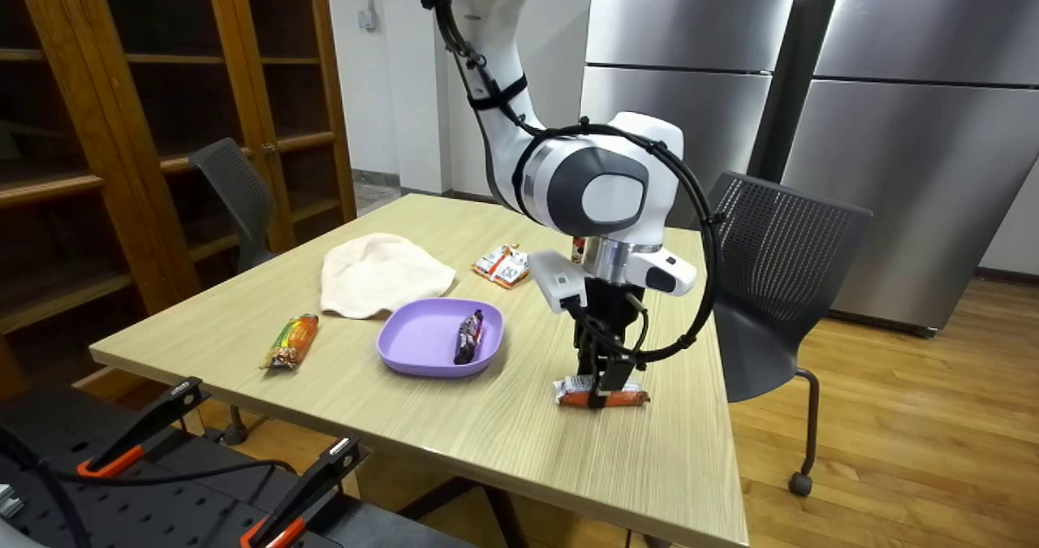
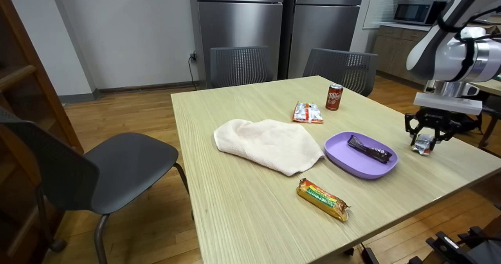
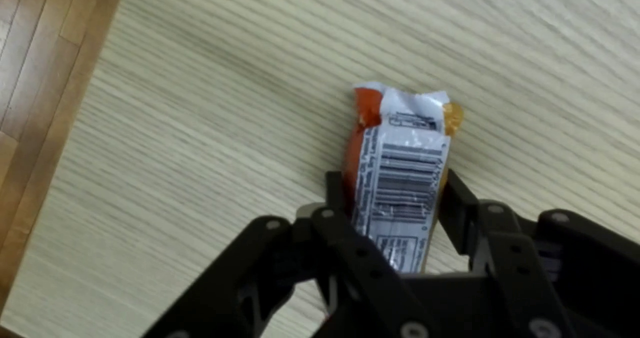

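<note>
One container is seen, the plate (image 2: 340, 154), with one dark bar (image 2: 369, 149) in it. To the plate's right, in both exterior views, one white bar (image 3: 410, 147), barcode up, is clasped by the gripper (image 3: 395, 193) on the table (image 2: 235, 209); the jaws are set partly apart, and the bar is touched on both sides. Three bars are counted: the third, a gold bar (image 2: 323, 199), is found nearer the camera than the plate in an exterior view. Just beside the plate one cloth (image 2: 270, 144) is laid; beyond the plate one packet (image 2: 307, 112) and one can (image 2: 334, 97) are seen.
</note>
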You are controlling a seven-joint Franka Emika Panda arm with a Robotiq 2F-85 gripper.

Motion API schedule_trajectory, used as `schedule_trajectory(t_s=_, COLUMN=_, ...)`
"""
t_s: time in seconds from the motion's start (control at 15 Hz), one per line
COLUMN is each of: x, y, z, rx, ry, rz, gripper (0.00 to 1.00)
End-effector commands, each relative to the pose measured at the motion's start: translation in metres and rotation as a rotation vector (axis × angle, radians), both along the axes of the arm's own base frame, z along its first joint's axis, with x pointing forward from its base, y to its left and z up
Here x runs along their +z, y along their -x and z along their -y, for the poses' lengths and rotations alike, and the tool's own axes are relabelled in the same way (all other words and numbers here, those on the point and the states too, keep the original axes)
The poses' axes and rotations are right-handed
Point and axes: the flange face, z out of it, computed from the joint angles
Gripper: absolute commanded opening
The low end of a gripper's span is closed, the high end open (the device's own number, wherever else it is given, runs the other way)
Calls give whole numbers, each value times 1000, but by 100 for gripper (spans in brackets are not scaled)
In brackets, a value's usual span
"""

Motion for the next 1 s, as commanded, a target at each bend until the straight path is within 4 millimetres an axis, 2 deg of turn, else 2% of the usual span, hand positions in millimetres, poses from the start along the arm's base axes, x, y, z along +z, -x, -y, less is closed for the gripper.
schedule_trajectory(t_s=0.0, x=9, y=-8, z=0, rx=-11, ry=-17, rz=11, gripper=19)
schedule_trajectory(t_s=0.2, x=19, y=-13, z=-6, rx=28, ry=-3, rz=25, gripper=18)
schedule_trajectory(t_s=0.47, x=39, y=-24, z=-24, rx=146, ry=28, rz=33, gripper=18)
schedule_trajectory(t_s=0.93, x=68, y=-52, z=-78, rx=434, ry=82, rz=35, gripper=18)
